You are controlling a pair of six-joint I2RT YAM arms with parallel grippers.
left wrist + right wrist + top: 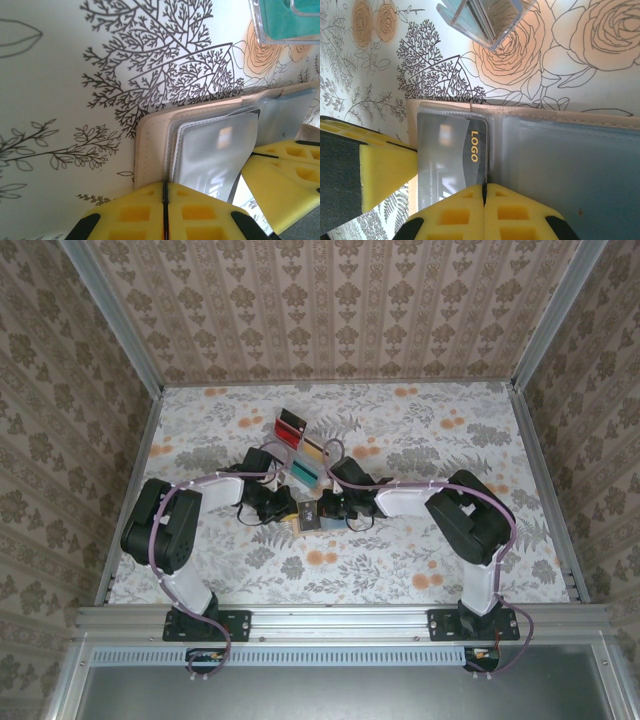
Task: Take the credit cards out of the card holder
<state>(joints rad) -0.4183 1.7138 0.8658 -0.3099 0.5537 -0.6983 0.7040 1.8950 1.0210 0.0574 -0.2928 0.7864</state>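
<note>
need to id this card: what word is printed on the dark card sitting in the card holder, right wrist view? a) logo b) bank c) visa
a: the dark card tucked in the card holder carries LOGO in yellow letters.

The one legible word is "LOGO", printed in orange-yellow capitals on a dark grey credit card [451, 150] that lies under a clear pocket of the card holder [570, 165]. In the right wrist view the word runs sideways, close to the card's edge beside the pocket divider. Fainter lines of small pale print cross the same card nearer the camera, too blurred to read.
</note>
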